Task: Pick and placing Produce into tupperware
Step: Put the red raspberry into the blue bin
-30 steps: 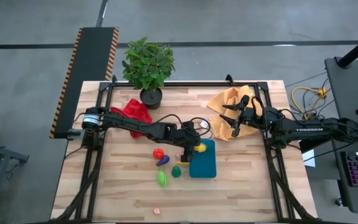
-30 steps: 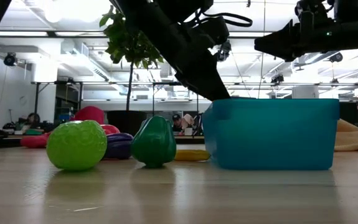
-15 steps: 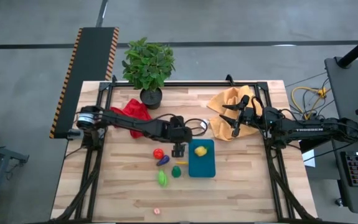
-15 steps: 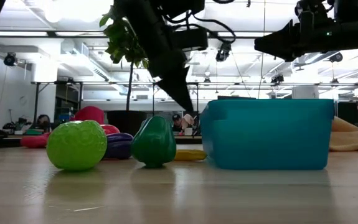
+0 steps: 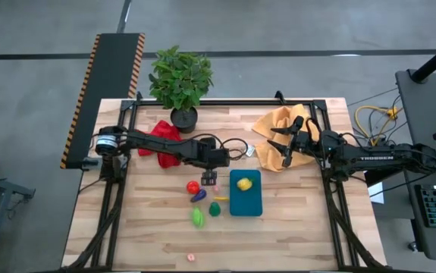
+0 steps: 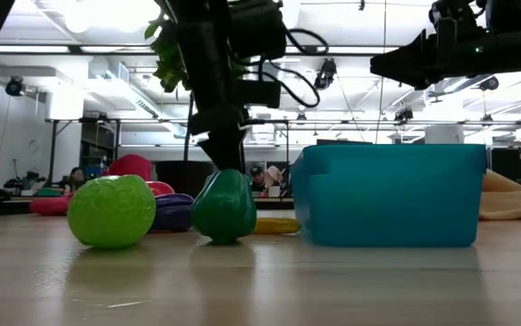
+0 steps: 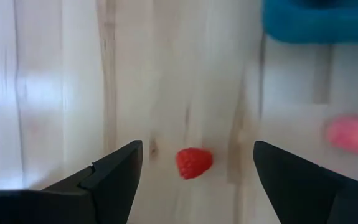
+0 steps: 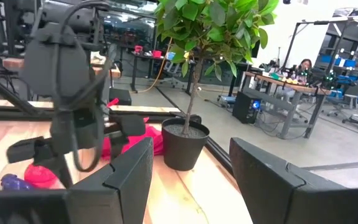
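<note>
The teal tupperware (image 5: pixel 246 199) stands at mid-table with a yellow produce piece (image 5: pixel 243 183) lying in it. Left of it on the wood lie a red piece (image 5: pixel 192 186), a purple piece (image 5: pixel 198 196), a dark green piece (image 5: pixel 214 208), a light green piece (image 5: pixel 197 218) and a small yellow piece (image 5: pixel 221 198). My left gripper (image 5: pixel 208 180) hangs open, pointing steeply down, between the red piece and the tupperware's left wall; in the left wrist view (image 7: pixel 197 148) only a tiny red speck (image 7: pixel 194 163) lies below the gap. My right gripper (image 5: pixel 286 154) waits open above the mustard cloth (image 5: pixel 272 125).
A potted plant (image 5: pixel 180 83) and a red cloth (image 5: pixel 164 135) stand at the far left of the table. A tiny pink speck (image 5: pixel 191 256) lies near the front edge. Bare wood shows along the near side and to the right of the tupperware.
My left gripper has drawn back from over the tupperware's left rim toward the table's left and tipped to point more steeply down at the wood. The yellow piece stays lying in the tupperware.
</note>
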You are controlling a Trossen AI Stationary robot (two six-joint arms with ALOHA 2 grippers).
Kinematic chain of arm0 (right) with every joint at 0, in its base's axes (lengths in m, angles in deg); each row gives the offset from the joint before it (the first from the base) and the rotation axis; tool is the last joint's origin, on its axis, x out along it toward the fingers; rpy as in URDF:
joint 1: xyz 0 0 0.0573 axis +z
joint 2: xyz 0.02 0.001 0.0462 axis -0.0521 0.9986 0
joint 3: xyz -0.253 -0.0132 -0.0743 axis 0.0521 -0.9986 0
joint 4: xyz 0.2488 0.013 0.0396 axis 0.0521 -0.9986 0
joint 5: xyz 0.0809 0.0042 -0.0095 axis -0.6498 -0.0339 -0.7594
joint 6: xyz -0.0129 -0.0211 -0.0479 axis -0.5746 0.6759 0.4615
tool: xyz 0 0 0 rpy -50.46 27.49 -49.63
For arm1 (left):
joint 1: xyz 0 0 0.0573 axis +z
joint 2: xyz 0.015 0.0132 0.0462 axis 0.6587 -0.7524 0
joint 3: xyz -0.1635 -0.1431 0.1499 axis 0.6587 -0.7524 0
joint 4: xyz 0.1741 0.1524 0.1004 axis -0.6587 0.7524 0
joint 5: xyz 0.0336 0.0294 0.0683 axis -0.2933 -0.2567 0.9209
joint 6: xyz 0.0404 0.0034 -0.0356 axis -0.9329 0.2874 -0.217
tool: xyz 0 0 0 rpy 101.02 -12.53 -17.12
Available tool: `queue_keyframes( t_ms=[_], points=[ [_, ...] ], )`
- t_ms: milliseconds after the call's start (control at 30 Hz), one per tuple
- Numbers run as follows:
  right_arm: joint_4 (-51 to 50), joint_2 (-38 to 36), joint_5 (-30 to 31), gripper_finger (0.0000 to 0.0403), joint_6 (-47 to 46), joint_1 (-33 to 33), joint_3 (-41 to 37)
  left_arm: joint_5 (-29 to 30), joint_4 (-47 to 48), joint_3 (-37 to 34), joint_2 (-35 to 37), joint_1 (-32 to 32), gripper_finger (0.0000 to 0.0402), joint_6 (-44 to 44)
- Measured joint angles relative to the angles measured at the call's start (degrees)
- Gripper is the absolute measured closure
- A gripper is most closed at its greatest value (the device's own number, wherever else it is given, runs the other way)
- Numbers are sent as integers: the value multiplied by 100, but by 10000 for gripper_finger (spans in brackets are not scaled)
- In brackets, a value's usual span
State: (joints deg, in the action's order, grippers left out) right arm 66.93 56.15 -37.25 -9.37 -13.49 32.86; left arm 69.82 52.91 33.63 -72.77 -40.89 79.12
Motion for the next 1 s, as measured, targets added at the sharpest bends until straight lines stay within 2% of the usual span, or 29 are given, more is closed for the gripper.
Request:
queue_keyframes(
  t_ms=[367, 533, 1000],
  points=[
    [-79, 0, 0, 197, 13, -1, -2, -22, -247, -440, -4, 210, 111, -289],
    [-80, 0, 0, 197, 13, -2, -2, -484, -747, -649, -20, 213, 111, -557],
    [-78, 0, 0, 197, 15, -1, -2, -445, -819, -736, -35, 259, 114, -701]
  ],
)
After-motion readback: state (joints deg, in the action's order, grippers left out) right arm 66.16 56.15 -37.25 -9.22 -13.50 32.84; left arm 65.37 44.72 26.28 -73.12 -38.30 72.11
